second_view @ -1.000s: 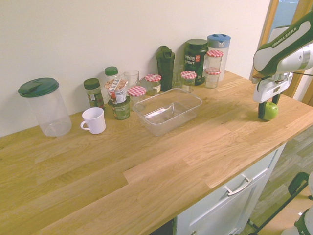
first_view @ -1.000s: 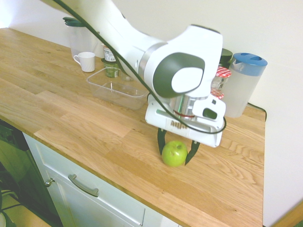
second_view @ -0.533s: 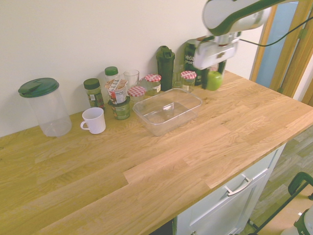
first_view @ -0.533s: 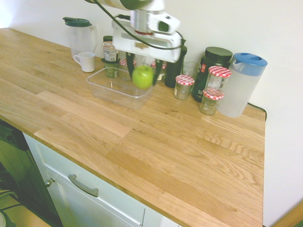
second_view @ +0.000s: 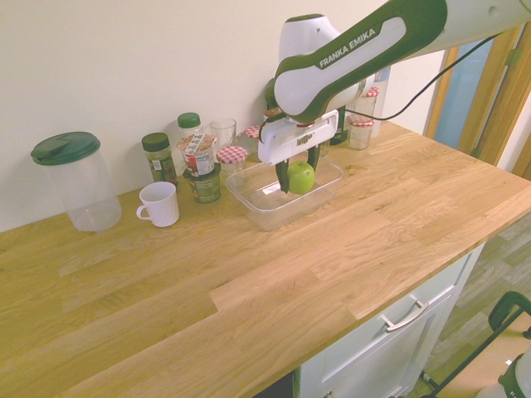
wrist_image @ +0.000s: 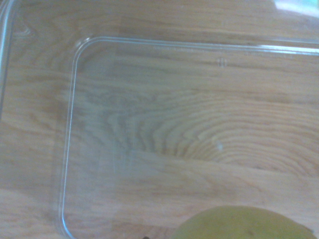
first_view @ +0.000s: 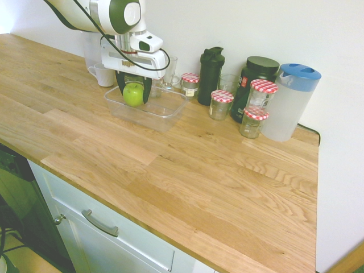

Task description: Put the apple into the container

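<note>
**Operator:** I have the gripper (first_view: 134, 91) clamped on the apple (first_view: 133, 94), one dark finger on each side of it. It hangs inside the outline of the container (first_view: 170, 114), at the end nearer the white mug (first_view: 104, 74).

**Colleague:** Is the apple touching the floor of the tub?

**Operator:** I can't say for sure. In the first exterior view it sits low, about level with the rim. In the second exterior view the apple (second_view: 300, 177) looks just above the clear bottom, with the gripper (second_view: 299, 178) straight over it. I judge a small gap is left.

**Colleague:** So which way does the coming move run?

**Operator:** Straight down, I think. The apple is already over the container (second_view: 325, 191), so no sideways travel seems needed. The tub's long axis runs roughly along the row of jars, and the apple is off centre along that axis, yet it appears clear of the walls.

**Colleague:** What does the wrist camera add?

**Operator:** It shows the container (wrist_image: 70, 149) from above: a rounded corner and the wood grain through the plastic floor. The apple (wrist_image: 244, 225) only peeks in at one edge. The fingers aren't visible there, so the grip I take from the exterior views.

**Colleague:** Any risk?

**Operator:** If released from height, the apple might roll or nudge the light tub.
</note>
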